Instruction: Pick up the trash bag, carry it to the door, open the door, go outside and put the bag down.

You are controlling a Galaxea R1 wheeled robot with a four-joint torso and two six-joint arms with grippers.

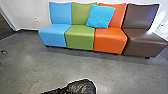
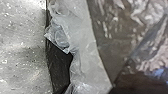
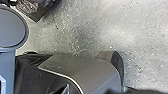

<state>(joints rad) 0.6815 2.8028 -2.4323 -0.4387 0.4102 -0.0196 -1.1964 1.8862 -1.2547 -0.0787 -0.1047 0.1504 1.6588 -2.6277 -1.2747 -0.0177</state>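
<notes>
Head view: black bag (image 1: 81, 86) at bottom centre, its lower part cut off by the frame.
Left to right, a small thing (image 1: 3, 52) at the left edge, too blurred to name; smooth blue seat (image 1: 53, 32) and green seat (image 1: 80, 35), upper middle; below, the bag, glossy and crinkled, beside cloudy, puckered plastic (image 2: 85, 37) in the left wrist view; square turquoise cushion (image 1: 101, 16) hiding part of the orange seat (image 1: 110, 37); shiny brown seat (image 1: 143, 41), upper right. Whether either gripper is open or holding anything, I cannot tell.
</notes>
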